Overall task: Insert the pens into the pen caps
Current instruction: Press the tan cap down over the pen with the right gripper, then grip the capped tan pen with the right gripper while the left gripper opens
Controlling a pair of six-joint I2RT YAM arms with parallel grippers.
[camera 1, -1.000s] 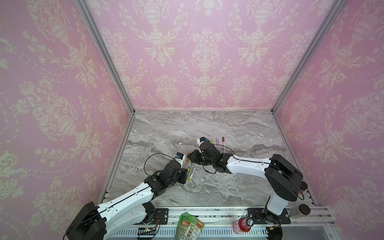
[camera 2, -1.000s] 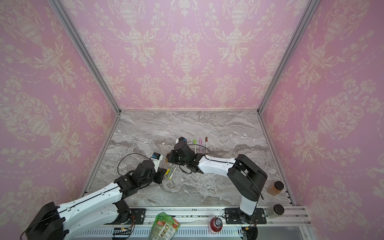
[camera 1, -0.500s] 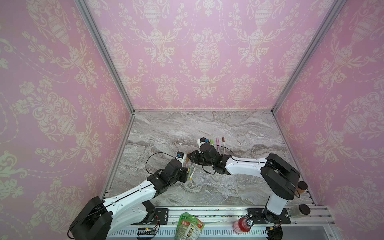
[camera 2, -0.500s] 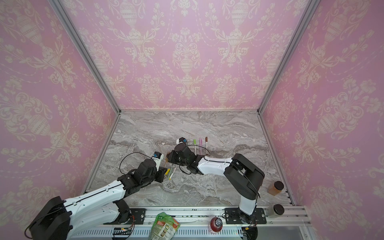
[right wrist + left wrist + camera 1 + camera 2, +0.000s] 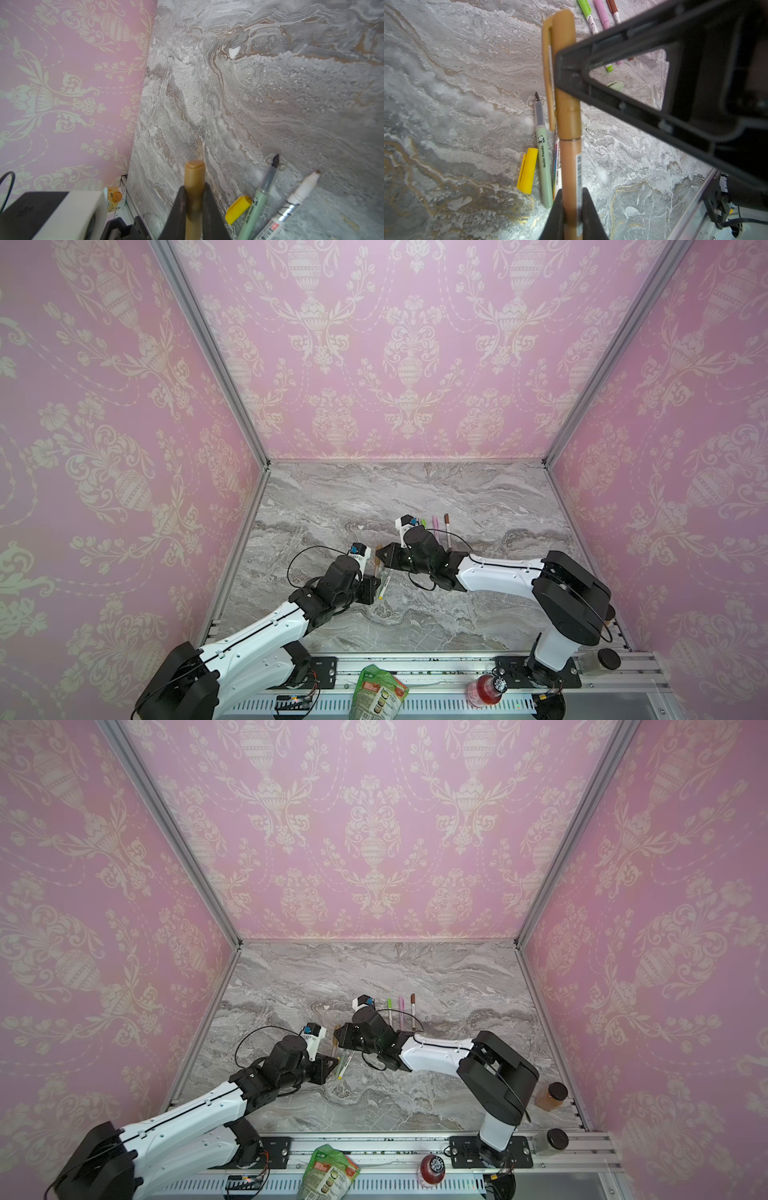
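Both top views show the marble table with the two arms meeting near its middle, toward the front. The left gripper is closed tight on the barrel of the tan pen. The right gripper is pinched on the tan cap. Pen and cap are held in one line above the table.

In the left wrist view the cap's open end meets the barrel at a thin seam. The cap looks to be on, but the pictures do not show whether it has clicked home.

To finish this step well, I judge the press should run straight along the pen's axis. The grippers should drive toward each other with no twist or sideways load. The left grip sits far down the barrel, so any off-line force could tip the pen or let it slide in the jaws. A short, firm squeeze seems safer than a long push.

It seems best to release the cap first, with the barrel kept clamped, and then set the pen down by the three capped pens lined up at the back.

Below the held pen lie a pale green pen and a white pen, both bare-tipped. A yellow cap lies just beside the green one, and a pale green cap lies farther off.
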